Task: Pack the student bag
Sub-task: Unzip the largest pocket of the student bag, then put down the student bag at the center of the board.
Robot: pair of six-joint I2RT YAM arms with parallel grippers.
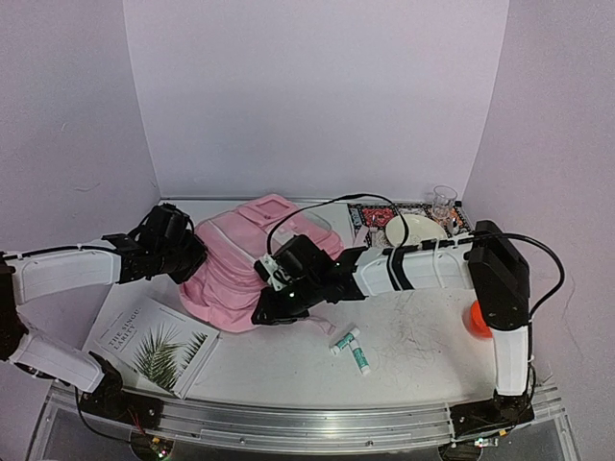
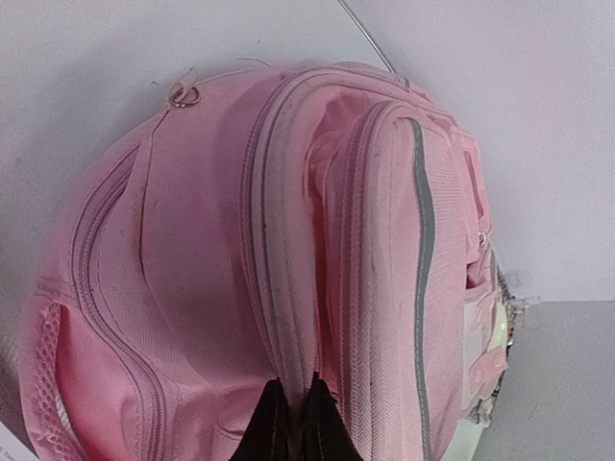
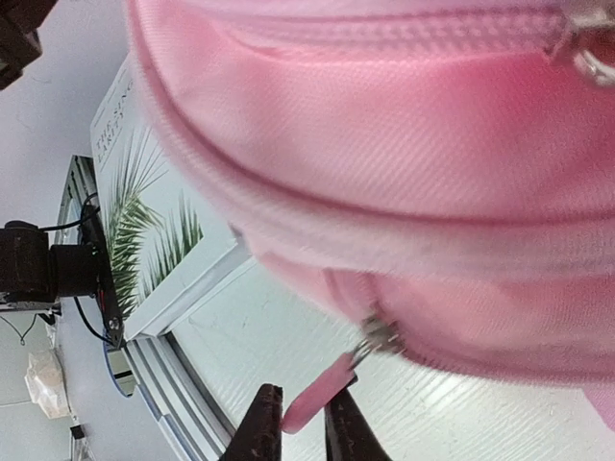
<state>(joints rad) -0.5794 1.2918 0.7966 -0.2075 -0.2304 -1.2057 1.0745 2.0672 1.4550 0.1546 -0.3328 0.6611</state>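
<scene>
Left of table [image 1: 423, 336] centre, student bag [image 1: 235, 264] lies slumped: likely soft, light, floppy, nothing rigid. Left gripper [image 2: 293, 403] pressed together on its fabric. Right gripper [image 3: 302, 408] pinches zipper pull [image 3: 322, 389], likely best hold for opening.

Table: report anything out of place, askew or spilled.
Nothing looks spilled or broken. The bag lies slumped flat rather than upright, the book sits askew at the near left corner, and two tubes lie loose at different angles near the bag.
</scene>
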